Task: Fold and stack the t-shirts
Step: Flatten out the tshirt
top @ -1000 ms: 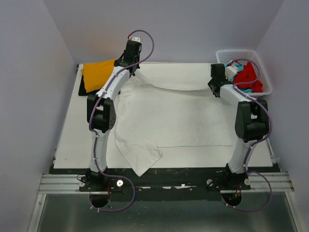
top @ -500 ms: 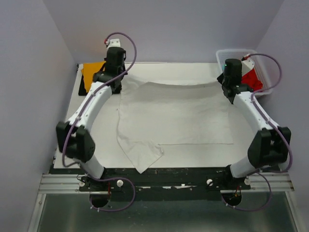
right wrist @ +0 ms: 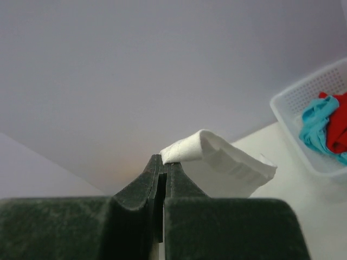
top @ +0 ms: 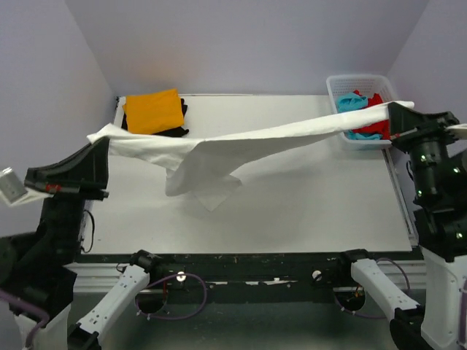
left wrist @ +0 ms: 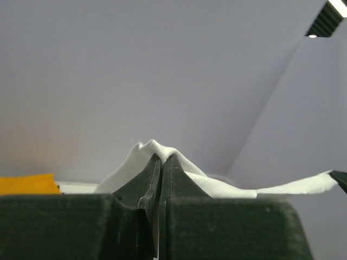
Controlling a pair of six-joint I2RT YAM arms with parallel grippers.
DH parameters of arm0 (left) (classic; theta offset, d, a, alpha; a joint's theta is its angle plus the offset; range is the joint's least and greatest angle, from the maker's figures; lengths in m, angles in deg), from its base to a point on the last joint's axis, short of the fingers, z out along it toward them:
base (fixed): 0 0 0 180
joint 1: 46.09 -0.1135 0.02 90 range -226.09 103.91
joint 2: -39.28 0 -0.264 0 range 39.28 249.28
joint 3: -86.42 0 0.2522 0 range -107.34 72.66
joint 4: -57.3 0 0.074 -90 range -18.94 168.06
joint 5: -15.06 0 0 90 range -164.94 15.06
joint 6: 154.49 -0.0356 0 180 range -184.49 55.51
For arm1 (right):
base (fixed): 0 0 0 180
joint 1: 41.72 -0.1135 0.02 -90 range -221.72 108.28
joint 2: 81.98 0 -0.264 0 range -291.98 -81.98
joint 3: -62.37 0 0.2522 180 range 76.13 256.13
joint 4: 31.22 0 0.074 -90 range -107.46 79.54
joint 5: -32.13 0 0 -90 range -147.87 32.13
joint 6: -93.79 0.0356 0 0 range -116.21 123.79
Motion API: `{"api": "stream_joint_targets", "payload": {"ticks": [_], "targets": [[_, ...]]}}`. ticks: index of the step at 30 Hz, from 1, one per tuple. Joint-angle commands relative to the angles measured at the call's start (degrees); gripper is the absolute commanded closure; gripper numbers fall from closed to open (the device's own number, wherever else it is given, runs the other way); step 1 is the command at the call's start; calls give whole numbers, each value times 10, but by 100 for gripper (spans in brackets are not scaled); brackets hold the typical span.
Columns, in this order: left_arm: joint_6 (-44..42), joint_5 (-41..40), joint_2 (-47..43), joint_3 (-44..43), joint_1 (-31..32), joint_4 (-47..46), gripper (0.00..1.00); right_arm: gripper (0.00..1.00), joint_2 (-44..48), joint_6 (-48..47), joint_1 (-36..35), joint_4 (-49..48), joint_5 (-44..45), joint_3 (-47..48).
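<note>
White t-shirt (top: pixel 241 142) hanging stretched above the table (top: pixel 306 204)
The left gripper (top: pixel 104 141) and right gripper (top: pixel 392 111) are each pinching shut on one end, out by the table's sides; farther back, the orange t-shirt (top: pixel 153 111) is lying on the black t-shirt (top: pixel 174 132) at the table's far-left corner

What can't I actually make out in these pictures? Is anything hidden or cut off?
- The black t-shirt: top view, nearly all under the orange t-shirt.
- The red t-shirt and turquoise t-shirt: top view, bunched in the basket, partly behind the stretched white t-shirt.
- The rest of the white t-shirt: wrist views, blocked by the left claw and right claw themselves.
</note>
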Motion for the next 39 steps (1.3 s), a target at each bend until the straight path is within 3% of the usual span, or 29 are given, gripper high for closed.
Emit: {"api": "stream_joint_targets", "payload": {"ticks": [1,7,11,18,24,28,31,35,39], "targets": [[14,143,-41,-45,2,44,100,99,32,-26,2,67,-50,96],[8,153,-11,-183,-13,88,100,99,7,-34,2,102,-13,210],[14,145,43,-224,-36,113,100,99,-28,-33,2,112,52,206],[-18,-103,190,-140,-37,94,100,99,-123,0,2,111,177,75],[-80,-191,405,-34,-46,-27,100,99,-240,40,2,-3,192,-104],[-50,-158,588,-72,-68,14,100,99,-371,40,3,-121,180,-167],[-31,-141,702,-123,-78,54,100,99,-466,31,3,-162,168,-156],[-19,-108,789,-201,-83,103,100,99,-550,15,3,-176,145,-119],[-11,-74,813,-227,-83,100,100,99,-567,10,3,-206,136,-122]]}}
